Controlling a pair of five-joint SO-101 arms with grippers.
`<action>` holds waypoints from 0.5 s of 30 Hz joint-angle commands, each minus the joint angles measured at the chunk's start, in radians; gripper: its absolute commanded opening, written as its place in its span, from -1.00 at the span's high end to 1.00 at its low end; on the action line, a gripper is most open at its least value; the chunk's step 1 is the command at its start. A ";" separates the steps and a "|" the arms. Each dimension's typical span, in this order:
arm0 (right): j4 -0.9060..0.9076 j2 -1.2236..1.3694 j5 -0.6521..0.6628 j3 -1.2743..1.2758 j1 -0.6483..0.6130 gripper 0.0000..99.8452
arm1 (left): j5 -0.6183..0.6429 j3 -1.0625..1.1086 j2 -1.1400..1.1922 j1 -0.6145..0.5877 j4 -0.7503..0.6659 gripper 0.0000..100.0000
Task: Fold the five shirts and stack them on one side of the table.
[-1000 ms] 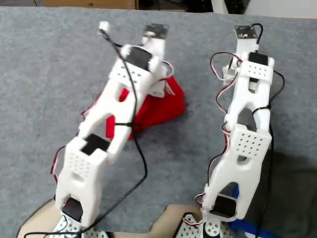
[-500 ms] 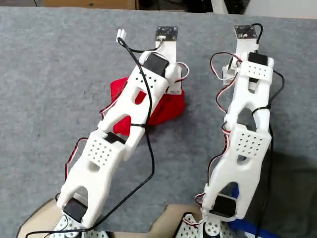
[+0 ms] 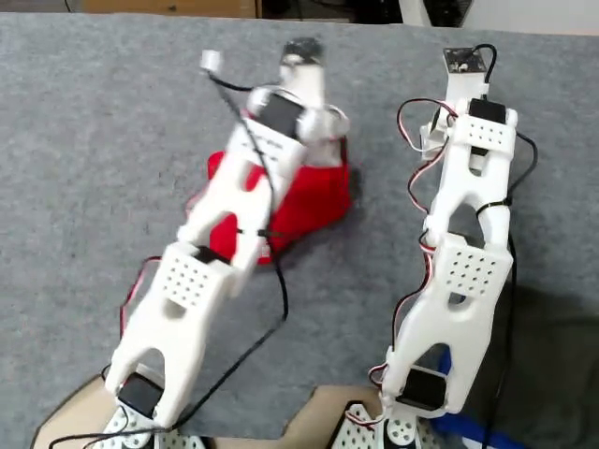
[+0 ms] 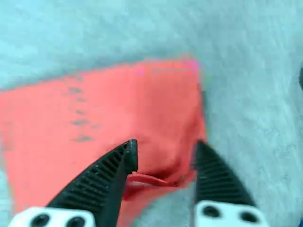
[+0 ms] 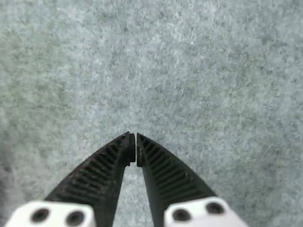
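Left gripper [image 4: 165, 158] is spread wide, jaws straddling a puckered edge of the red shirt [image 4: 113, 104], with nothing gripped. The risk as I see it: if it closes here it may pinch just the top layer, or drag the whole bundle across the grey table [image 3: 94, 140] and spoil the fold. The shirt lies bunched mid-table under the left arm [image 3: 225, 234]. Further over, the right gripper [image 5: 133, 149] is pressed closed above bare cloth, well apart from the shirt and no help if it slides. Hard to make out: a blue scrap [image 3: 459, 426] at the near edge is cut off, and the left arm covers much of the shirt, so its layers can't be counted.
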 commanded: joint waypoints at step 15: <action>0.344 -0.417 0.310 -0.051 -0.458 0.99 | -0.018 0.170 0.082 -0.500 0.044 0.96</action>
